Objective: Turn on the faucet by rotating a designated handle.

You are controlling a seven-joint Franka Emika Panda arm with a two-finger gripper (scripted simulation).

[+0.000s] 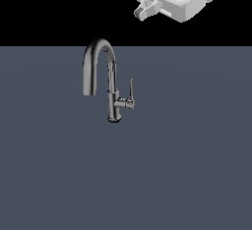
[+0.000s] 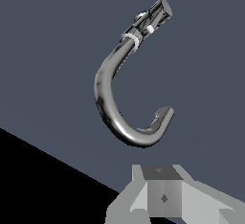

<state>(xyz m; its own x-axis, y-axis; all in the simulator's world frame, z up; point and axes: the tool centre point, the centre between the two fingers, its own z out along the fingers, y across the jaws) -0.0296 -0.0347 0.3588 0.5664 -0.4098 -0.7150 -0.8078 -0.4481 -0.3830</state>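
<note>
End effector [image 1: 146,9] hangs well apart above faucet [image 1: 109,76], handle [image 1: 131,89] untouched.

The only other thing in view was the desk [image 1: 187,175], a flat surface of plain slate blue-grey colour (no pattern or marks on it). In the exterior view it filled the lower part of the picture, with a straight far edge, and above this edge was only black background. In the wrist view the desk [image 2: 48,50] ended at a slanting edge against the same black.
</note>
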